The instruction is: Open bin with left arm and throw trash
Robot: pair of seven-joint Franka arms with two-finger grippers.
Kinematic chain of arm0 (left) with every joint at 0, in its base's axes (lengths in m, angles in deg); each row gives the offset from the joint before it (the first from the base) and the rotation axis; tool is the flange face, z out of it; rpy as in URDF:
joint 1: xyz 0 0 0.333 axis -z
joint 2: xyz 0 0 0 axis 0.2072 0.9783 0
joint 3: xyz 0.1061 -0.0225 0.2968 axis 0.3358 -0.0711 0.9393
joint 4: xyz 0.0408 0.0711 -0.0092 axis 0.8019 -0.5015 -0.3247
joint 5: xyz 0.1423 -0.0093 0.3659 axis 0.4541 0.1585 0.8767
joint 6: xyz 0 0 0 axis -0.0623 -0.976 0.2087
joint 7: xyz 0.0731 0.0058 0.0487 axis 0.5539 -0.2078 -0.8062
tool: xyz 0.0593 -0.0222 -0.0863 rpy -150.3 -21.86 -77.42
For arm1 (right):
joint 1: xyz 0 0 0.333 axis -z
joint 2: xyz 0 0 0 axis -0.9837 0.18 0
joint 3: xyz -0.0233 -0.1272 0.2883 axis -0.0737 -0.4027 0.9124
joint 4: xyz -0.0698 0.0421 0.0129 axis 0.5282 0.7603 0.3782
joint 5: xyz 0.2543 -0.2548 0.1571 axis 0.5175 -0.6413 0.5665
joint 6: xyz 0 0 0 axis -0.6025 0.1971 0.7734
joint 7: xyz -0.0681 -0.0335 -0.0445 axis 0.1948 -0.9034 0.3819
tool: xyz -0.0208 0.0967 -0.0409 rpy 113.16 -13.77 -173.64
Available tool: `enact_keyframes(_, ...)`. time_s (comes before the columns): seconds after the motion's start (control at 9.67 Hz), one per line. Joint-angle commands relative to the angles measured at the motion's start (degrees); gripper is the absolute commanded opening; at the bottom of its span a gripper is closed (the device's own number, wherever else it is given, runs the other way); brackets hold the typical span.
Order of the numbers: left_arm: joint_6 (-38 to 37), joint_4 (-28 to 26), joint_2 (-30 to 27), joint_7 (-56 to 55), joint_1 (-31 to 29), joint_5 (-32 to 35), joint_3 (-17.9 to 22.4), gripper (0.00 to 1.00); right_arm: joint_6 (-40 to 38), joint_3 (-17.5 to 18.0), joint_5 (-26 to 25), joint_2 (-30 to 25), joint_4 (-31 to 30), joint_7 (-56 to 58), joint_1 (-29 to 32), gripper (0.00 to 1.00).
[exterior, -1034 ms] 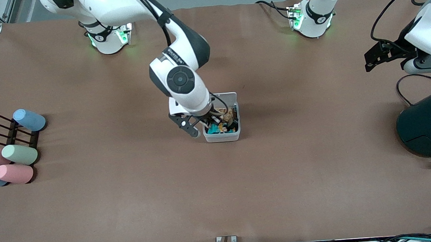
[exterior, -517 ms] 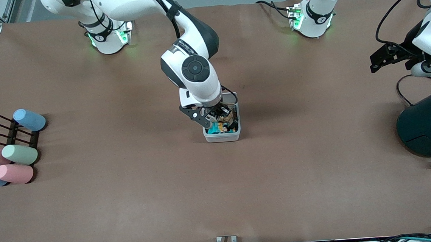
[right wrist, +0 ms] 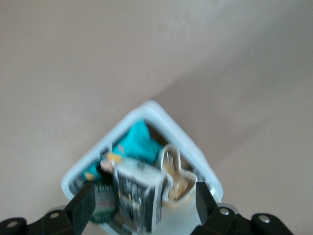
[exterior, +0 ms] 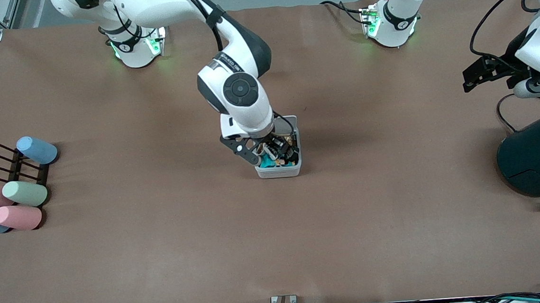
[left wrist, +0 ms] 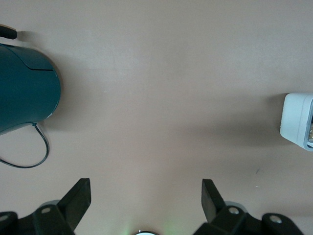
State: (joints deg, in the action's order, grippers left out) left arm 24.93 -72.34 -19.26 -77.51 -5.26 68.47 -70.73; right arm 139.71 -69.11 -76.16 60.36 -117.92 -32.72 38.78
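The white bin [exterior: 278, 172] stands at mid-table with its top open and full of scraps. My right gripper [exterior: 273, 149] hangs open just over it. In the right wrist view the right gripper [right wrist: 144, 196] has its fingers wide apart, above the bin [right wrist: 146, 108]. Between them lie the crumpled black foil wrapper [right wrist: 134, 193] and the white paper loop [right wrist: 178, 178]. A dark piece [right wrist: 101, 203] may be the disc. My left gripper [exterior: 471, 75] is open and empty in the air at the left arm's end; it shows in its own view too [left wrist: 145, 188].
A big dark teal cylinder [exterior: 536, 156] stands at the left arm's end, with a black cable [exterior: 509, 106] beside it; it also shows in the left wrist view [left wrist: 24, 93]. Pastel cylinders [exterior: 16, 197] and a dark rack [exterior: 16, 164] lie at the right arm's end.
My right gripper is still over the bin. My left gripper has drifted slightly toward the table's edge at the left arm's end.
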Motion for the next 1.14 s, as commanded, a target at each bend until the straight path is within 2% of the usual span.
enact_keyframes(0.0,-0.3,1.3,0.5,0.4,0.0,-0.9,0.3,1.0,-9.5,-2.9,-0.6,-8.1,-0.9,3.3,6.0,0.94)
enact_keyframes(0.21,0.8,1.4,0.4,-0.6,0.6,-0.7,0.0,1.0,-19.4,-3.1,-0.7,-16.6,-3.5,20.7,15.1,0.93)
enact_keyframes(0.41,5.3,0.5,-0.2,-0.7,0.1,-0.6,-0.2,1.0,-28.6,-3.1,-0.6,-24.2,-4.9,38.5,25.4,0.97)
enact_keyframes(0.62,6.1,-0.3,-0.6,-0.7,0.2,-0.6,-0.2,1.0,-38.6,-3.3,-1.4,-30.5,-4.8,63.5,34.6,1.0)
enact_keyframes(0.83,6.5,0.5,-0.1,-0.1,0.0,-0.6,0.1,1.0,-44.1,-3.3,-5.1,-34.3,-4.9,82.2,39.8,1.0)
enact_keyframes(1.03,6.4,0.6,0.4,0.1,-1.4,-0.6,0.4,1.0,-46.9,-3.3,-8.0,-37.8,-6.8,94.6,43.3,1.0)
